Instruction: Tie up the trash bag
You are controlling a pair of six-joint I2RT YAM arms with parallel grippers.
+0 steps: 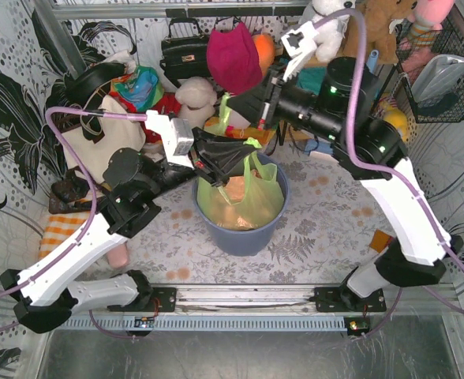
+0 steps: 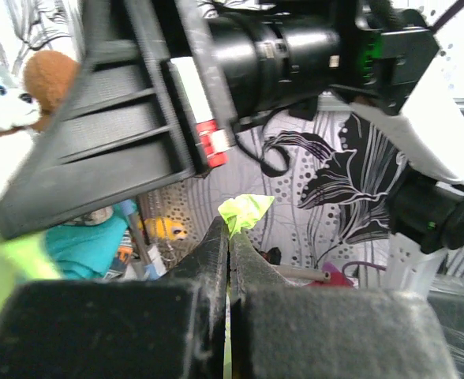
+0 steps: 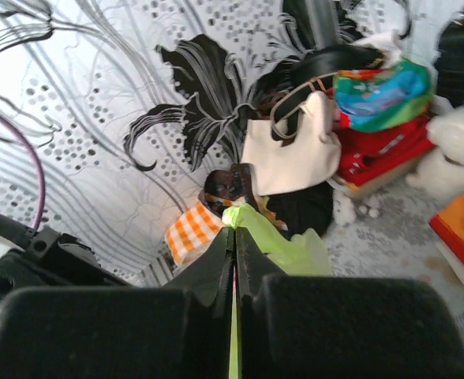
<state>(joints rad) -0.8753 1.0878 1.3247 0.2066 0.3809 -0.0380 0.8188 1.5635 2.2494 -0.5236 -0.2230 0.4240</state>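
Two grippers hold film. Your left gripper [image 1: 252,147] is clamped on one light-green flap of the trash bag [image 1: 252,199]. Your right gripper [image 1: 232,109] is clamped on another flap, higher and farther back. Each claw's jaws meet with only film between them. The bag sits inside the blue bin [image 1: 244,235].

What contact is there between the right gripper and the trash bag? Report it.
Touching. The right wrist view shows the right gripper shut on the trash bag, green film pinched in its jaws.
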